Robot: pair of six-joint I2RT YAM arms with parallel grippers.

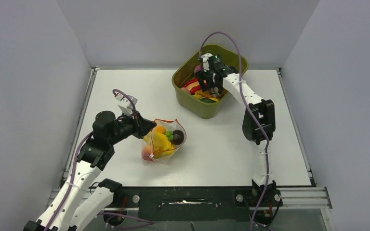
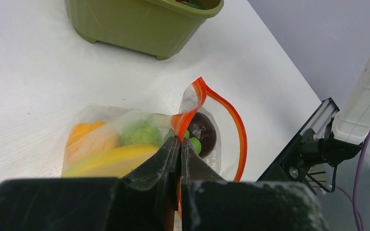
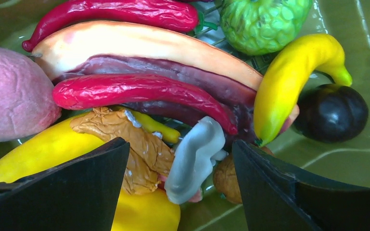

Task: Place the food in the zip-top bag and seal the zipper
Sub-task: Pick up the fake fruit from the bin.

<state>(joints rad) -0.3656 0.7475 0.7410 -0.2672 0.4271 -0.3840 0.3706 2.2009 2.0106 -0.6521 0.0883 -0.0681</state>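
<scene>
Your left gripper point(image 2: 179, 144) is pinching the clear crinkly zip-top bag's point(image 1: 164, 142) orange-red zipper strip point(image 2: 243, 142) on the white desk point(image 1: 125, 86), with some toy fruit point(image 2: 111, 159) already inside. Your right gripper point(image 3: 178, 147) is spread over plastic toy food point(image 3: 139, 91) in the olive-green tub point(image 1: 207, 111), so there's more loading plus sealing left.

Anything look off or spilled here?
Nothing spilled or broken. Only oddity: the zipper on the zip-top bag is twisted into a loop where the shut left pincer pinches it, mouth unsealed. Right pincer hangs open over food in the green tub.

Robotics lab cell, prob.: bare grey walls point(image 1: 24, 72) encl. white table point(image 1: 125, 84).
</scene>
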